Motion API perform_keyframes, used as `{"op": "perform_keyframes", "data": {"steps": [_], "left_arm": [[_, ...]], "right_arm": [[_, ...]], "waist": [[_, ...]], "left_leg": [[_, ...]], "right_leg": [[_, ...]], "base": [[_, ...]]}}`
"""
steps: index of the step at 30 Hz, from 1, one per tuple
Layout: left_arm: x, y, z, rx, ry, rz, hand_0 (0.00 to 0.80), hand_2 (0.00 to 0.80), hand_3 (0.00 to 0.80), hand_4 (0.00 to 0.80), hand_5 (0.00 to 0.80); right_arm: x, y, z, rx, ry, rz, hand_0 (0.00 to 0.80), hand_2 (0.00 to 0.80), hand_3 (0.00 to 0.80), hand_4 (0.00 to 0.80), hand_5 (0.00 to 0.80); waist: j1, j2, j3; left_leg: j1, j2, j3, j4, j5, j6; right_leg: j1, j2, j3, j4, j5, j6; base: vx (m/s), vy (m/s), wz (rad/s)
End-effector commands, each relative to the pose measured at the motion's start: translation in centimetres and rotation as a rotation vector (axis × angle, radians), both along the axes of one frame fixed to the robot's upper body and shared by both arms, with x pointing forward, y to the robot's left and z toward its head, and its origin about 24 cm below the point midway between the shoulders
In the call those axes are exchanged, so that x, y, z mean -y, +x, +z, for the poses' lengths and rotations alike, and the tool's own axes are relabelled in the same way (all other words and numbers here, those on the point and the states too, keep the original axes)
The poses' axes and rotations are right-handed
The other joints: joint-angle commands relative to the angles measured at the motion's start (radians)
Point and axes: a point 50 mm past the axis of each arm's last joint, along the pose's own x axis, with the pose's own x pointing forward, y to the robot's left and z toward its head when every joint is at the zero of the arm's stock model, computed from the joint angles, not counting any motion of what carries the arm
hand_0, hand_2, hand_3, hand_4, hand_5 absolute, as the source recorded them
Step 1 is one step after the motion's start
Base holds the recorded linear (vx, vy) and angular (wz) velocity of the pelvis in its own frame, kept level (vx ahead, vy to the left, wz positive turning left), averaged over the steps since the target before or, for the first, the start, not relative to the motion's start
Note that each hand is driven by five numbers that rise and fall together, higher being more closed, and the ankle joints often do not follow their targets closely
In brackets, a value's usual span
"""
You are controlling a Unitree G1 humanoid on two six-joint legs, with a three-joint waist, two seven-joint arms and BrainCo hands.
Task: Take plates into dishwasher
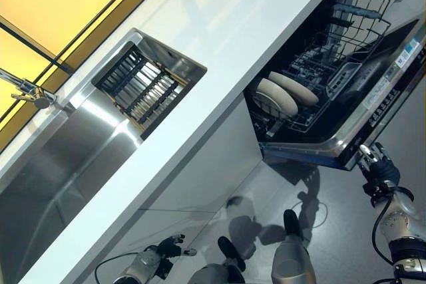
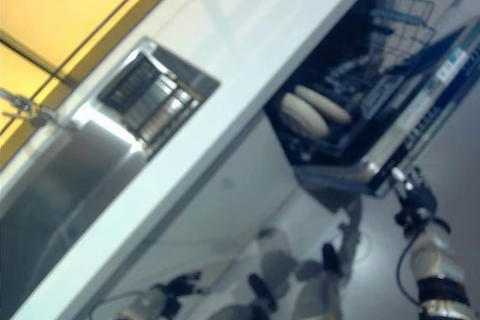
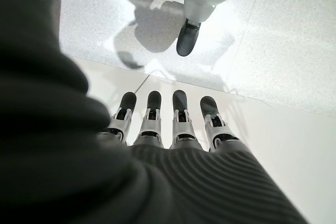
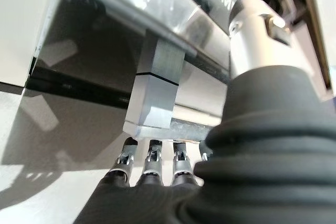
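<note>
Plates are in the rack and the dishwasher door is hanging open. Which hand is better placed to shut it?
Probably the right hand: its straight fingers already sit under the door handle at the edge of the dishwasher door. The left hand hangs low by the counter front, away from it.

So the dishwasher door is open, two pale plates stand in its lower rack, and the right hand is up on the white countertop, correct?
Not quite: the right hand is at the open dishwasher door's edge, its fingers under the steel handle, as the right wrist view shows. Two pale plates do stand in the rack.
</note>
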Motion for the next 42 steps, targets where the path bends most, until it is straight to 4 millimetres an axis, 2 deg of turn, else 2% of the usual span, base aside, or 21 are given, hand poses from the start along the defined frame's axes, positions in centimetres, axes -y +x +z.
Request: {"op": "perform_keyframes", "data": {"steps": [1, 12, 16, 23, 29, 35, 37, 39, 42], "left_arm": [[-2.9, 1.6, 1.1, 0.044, 0.057, 0.054, 0.000, 0.000, 0.000, 0.000, 0.000], [-4.2, 0.2, 0.6, 0.002, 0.104, 0.097, 0.000, 0.000, 0.000, 0.000, 0.000], [-5.0, -1.2, 0.1, -0.033, 0.136, 0.110, 0.000, 0.000, 0.000, 0.000, 0.000], [-5.8, -3.4, -0.5, -0.075, 0.161, 0.146, 0.000, 0.000, 0.000, 0.000, 0.000], [-6.3, -4.4, -0.7, -0.088, 0.169, 0.179, 0.000, 0.000, 0.000, 0.000, 0.000], [-7.0, -5.6, -0.8, -0.088, 0.187, 0.245, 0.000, 0.000, 0.000, 0.000, 0.000], [-7.3, -5.8, -0.7, -0.083, 0.188, 0.269, 0.000, 0.000, 0.000, 0.000, 0.000], [-7.7, -5.8, -0.6, -0.077, 0.189, 0.297, 0.000, 0.000, 0.000, 0.000, 0.000], [-8.0, -5.8, -0.5, -0.073, 0.190, 0.324, 0.000, 0.000, 0.000, 0.000, 0.000]], "right_arm": [[-10.1, 6.3, 5.8, 0.283, -0.039, 0.471, 0.000, 0.000, 0.000, 0.000, 0.000], [-13.3, 7.7, 7.5, 0.284, -0.079, 0.582, 0.000, 0.000, 0.000, 0.000, 0.000], [-14.4, 7.9, 6.9, 0.264, -0.062, 0.598, 0.000, 0.000, 0.000, 0.000, 0.000], [-14.8, 7.4, 4.9, 0.206, -0.041, 0.601, 0.000, 0.000, 0.000, 0.000, 0.000], [-14.0, 6.8, 3.6, 0.156, -0.113, 0.562, 0.000, 0.000, 0.000, 0.000, 0.000], [-11.8, 5.5, 1.7, -0.024, -0.538, 0.506, 0.000, 0.000, 0.000, 0.000, 0.000], [-11.2, 4.8, 0.9, -0.097, -0.631, 0.524, 0.000, 0.000, 0.000, 0.000, 0.000], [-10.3, 3.9, -0.5, -0.190, -0.679, 0.541, 0.000, 0.000, 0.000, 0.000, 0.000], [-9.7, 2.4, -3.2, -0.325, -0.654, 0.568, 0.000, 0.000, 0.000, 0.000, 0.000]], "waist": [[0.052, -0.129, -0.013], [0.122, -0.203, -0.063], [0.153, -0.236, -0.085], [0.188, -0.278, -0.111], [0.212, -0.297, -0.122], [0.232, -0.316, -0.135], [0.236, -0.323, -0.137], [0.241, -0.330, -0.138], [0.252, -0.338, -0.141]], "left_leg": [[0.043, -0.017, -0.011, 0.007, -0.108, 0.001], [0.067, -0.006, -0.032, 0.007, -0.108, -0.007], [0.077, -0.010, -0.045, 0.007, -0.115, -0.004], [0.092, -0.010, -0.049, 0.007, -0.126, -0.001], [0.095, -0.018, -0.063, 0.007, -0.133, 0.005], [0.093, -0.026, -0.081, 0.007, -0.140, 0.015], [0.096, -0.029, -0.084, 0.007, -0.145, 0.020], [0.101, -0.034, -0.086, 0.007, -0.153, 0.026], [0.110, -0.046, -0.090, 0.007, -0.165, 0.038]], "right_leg": [[0.020, 0.002, -0.066, 0.179, -0.307, -0.055], [0.104, 0.012, -0.126, 0.122, -0.288, -0.054], [0.137, 0.013, -0.150, 0.096, -0.276, -0.046], [0.187, 0.016, -0.184, 0.056, -0.262, -0.037], [0.219, 0.018, -0.202, 0.033, -0.254, -0.029], [0.249, 0.015, -0.220, 0.020, -0.250, -0.014], [0.255, 0.010, -0.225, 0.023, -0.250, -0.007], [0.263, 0.004, -0.233, 0.024, -0.250, 0.002], [0.273, -0.005, -0.244, 0.024, -0.244, 0.017]], "base": [[0.060, 0.005, 0.04], [0.061, 0.032, 0.17], [0.097, 0.052, 0.29], [0.105, 0.059, 0.19], [0.077, 0.095, 0.11], [0.074, 0.123, 0.13], [0.062, 0.142, 0.18], [0.063, 0.155, 0.08], [0.055, 0.148, 0.13]]}}
